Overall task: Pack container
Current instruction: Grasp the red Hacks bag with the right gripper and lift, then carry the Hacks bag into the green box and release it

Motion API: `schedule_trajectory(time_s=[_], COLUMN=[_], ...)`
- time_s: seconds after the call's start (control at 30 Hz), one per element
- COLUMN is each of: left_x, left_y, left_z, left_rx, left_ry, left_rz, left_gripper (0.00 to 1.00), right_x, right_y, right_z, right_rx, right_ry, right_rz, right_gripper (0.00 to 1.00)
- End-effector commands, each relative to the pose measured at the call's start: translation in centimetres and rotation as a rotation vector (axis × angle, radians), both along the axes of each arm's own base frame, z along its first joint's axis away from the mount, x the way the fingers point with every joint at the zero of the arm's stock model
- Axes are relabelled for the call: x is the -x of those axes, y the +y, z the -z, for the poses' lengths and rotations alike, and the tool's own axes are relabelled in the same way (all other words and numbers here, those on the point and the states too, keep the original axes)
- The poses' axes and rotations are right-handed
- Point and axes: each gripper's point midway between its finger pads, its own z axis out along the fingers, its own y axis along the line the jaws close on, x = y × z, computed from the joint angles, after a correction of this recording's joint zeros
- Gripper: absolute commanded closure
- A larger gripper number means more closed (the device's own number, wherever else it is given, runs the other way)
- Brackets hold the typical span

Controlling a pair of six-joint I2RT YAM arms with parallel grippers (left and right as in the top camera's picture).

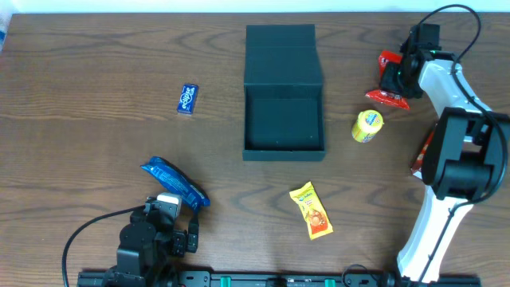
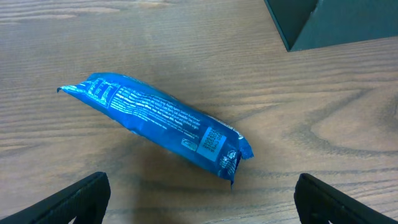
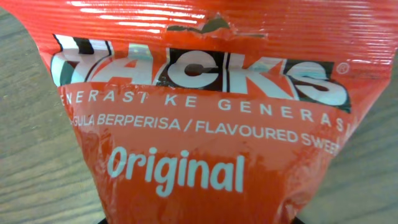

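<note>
**Box open and empty, first packet gripped**

The open container (image 1: 284, 119) sits mid-bench with nothing inside. At far right, the right tool (image 1: 396, 76) is clenched on a red packet (image 3: 199, 124). The left tool (image 2: 202, 186) hangs released over a blue packet (image 2: 155, 127).

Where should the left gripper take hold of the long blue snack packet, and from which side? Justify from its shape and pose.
Grip the blue packet at its middle, across the narrow width, coming down from above. It lies on the table, long and slim, slanted relative to the open left gripper, so the wrist would probably need turning first.
</note>
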Motion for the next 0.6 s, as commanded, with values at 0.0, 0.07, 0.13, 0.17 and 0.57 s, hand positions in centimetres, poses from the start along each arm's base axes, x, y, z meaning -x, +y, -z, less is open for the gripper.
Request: schedule_trajectory(time_s=[0.0, 0.07, 0.13, 0.17, 0.57], left_x=[0.5, 0.5, 0.5, 0.5, 0.5], left_y=[0.1, 0.1, 0.1, 0.1, 0.1], left_z=[2.0, 2.0, 2.0, 2.0, 2.0], left_rx=[-0.001, -0.001, -0.001, -0.001, -0.001], left_ry=[0.058, 0.058, 0.058, 0.058, 0.058], left_rz=[-0.006, -0.006, -0.006, -0.006, -0.006], left_gripper=[0.05, 0.05, 0.05, 0.05, 0.04], right_x=[-0.3, -0.3, -0.1, 0.0, 9.4], right_y=[0.4, 0.3, 0.1, 0.1, 8.3], right_z=[-3.6, -5.2, -7.6, -8.8, -25.9], right_rx=[0.011, 0.018, 0.035, 0.042, 0.031], right_ry=[-0.063, -0.087, -0.122, -0.142, -0.319], right_rz=[-0.007, -0.006, 0.0, 0.002, -0.166], right_gripper=[0.68, 0.68, 0.7, 0.71, 0.75])
